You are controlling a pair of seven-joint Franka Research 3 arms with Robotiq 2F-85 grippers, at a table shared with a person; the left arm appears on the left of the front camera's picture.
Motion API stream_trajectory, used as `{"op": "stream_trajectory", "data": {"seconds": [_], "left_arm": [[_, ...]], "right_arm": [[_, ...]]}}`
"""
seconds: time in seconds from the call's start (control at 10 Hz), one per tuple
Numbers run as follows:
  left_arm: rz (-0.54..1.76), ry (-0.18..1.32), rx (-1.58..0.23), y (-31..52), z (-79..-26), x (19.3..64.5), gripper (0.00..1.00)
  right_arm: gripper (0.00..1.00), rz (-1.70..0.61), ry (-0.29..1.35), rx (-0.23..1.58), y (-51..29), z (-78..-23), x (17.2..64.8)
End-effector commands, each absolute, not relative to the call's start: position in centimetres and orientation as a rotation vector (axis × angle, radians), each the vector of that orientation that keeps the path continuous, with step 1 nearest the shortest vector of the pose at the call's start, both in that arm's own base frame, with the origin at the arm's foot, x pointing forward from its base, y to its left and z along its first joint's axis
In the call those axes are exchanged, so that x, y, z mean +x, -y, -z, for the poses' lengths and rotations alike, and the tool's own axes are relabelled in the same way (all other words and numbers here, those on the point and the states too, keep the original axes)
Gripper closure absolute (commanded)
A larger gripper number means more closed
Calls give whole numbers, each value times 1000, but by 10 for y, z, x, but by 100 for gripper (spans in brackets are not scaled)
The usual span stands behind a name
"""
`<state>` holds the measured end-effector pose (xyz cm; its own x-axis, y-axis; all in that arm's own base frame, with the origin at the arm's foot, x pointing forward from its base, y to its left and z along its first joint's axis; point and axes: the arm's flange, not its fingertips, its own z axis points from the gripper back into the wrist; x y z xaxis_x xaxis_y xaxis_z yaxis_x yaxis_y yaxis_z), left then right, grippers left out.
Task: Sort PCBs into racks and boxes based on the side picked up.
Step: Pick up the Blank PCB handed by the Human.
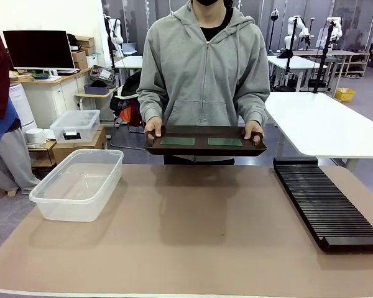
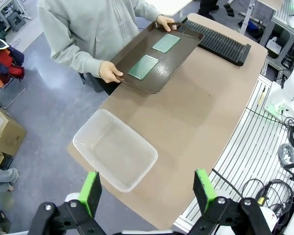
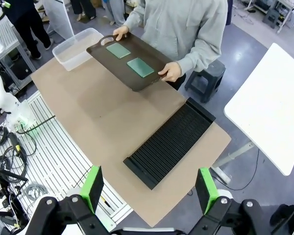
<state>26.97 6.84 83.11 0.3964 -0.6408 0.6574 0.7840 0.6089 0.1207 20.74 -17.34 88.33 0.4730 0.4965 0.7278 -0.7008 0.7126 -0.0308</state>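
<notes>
Left gripper (image 2: 147,196) and right gripper (image 3: 149,191): jaws spread wide, nothing held, both high over the table (image 1: 205,236). Black slotted rack (image 1: 326,205) on the robot's right, long axis running near to far. Clear tub (image 1: 56,202) on the left. Person's hands (image 1: 153,129) closed on the end handles of a brown tray (image 1: 205,150) at the far edge. On the tray, left board (image 1: 177,141) and right board (image 1: 224,141) lie flat and apart, lengthwise along it. Faces plain green.

a dark brown tray (image 1: 205,151) above the tan table (image 1: 205,239) at its far edge.
</notes>
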Motion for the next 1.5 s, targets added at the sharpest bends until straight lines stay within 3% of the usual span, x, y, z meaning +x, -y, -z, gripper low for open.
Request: {"op": "stream_trajectory", "data": {"seconds": [0.0,1.4], "left_arm": [[908,729,-226,-69,-832,270,0],[908,729,-226,-69,-832,270,0]], "right_arm": [[0,-723,823,349,181,-887,203],[0,-713,843,308,190,-892,196]]}}
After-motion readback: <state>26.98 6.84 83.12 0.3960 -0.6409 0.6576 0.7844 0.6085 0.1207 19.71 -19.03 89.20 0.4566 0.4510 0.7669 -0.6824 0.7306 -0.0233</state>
